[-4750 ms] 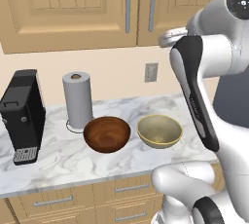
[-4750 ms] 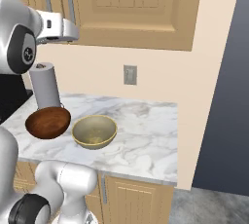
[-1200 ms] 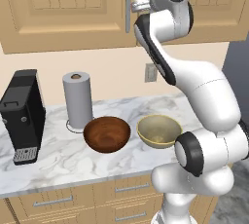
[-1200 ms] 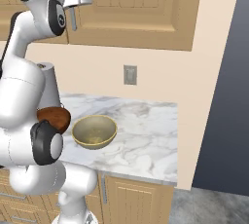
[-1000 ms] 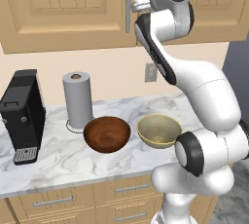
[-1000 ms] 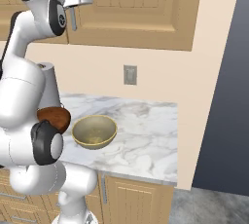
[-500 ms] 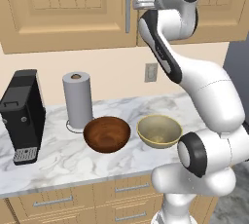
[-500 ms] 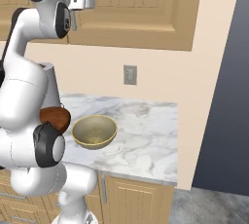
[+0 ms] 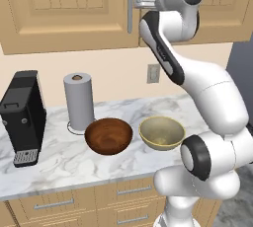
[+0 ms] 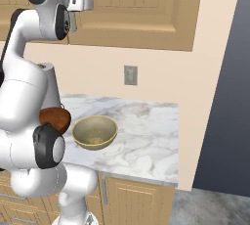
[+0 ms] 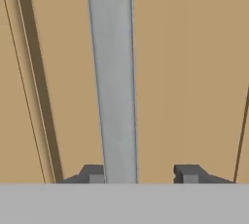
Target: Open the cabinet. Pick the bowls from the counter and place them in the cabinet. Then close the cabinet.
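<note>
The cabinet (image 9: 69, 9), mounted on the wall above the counter (image 9: 59, 164), is seen with both doors shut, and one of its long grey bar handles (image 11: 114, 77) is framed between the fingertips of the gripper (image 11: 141, 173). The jaws stand apart either side of the bar, one tip touching or nearly touching it and the other clear of it, so no firm hold is shown. A pull begun now could let the bar slip out sideways, since it sits off-centre in the gap. The brown bowl (image 9: 108, 135) and the pale bowl (image 9: 162, 132) are left side by side on the marble, beside a paper towel roll (image 9: 79, 102) and a coffee machine (image 9: 22, 117). Which door the handle belongs to cannot be told from the close view, and the brown bowl is half hidden behind the arm from the right.
</note>
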You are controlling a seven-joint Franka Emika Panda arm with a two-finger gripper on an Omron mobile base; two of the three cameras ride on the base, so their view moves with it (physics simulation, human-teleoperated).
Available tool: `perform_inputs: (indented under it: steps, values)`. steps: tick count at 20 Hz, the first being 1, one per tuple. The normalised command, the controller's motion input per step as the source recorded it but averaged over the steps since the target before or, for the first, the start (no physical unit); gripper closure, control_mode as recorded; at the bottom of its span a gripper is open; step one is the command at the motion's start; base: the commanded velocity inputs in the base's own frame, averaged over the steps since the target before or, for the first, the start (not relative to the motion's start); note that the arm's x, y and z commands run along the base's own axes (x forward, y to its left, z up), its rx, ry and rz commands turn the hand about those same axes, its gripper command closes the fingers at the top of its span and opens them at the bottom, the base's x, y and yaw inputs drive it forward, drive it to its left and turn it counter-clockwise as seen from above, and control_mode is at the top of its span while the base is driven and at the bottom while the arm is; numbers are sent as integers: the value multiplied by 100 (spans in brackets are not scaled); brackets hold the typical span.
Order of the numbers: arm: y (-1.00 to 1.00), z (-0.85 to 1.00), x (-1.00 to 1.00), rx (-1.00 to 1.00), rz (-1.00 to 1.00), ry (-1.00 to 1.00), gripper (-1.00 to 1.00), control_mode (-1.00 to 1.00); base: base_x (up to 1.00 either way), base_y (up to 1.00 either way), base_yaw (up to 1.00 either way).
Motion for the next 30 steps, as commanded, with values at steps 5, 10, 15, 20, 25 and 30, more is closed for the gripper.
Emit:
perform_inputs:
  steps: [5, 10, 15, 20, 25, 30]
  values:
    - [84, -83, 73, 2, 3, 0, 100, -100, 0, 0, 0]
    - [29, -69, 60, 11, 9, 4, 100, -100, 0, 0, 0]
    - [-34, -39, -63, 8, 17, -6, 100, -100, 0, 0, 0]
    - [-63, -21, -100, 6, 16, -23, 100, -100, 0, 0, 0]
    - [-92, -22, -100, 9, 15, -17, 100, -100, 0, 0, 0]
    - [-100, -25, -100, 12, 14, -1, 100, -100, 0, 0, 0]
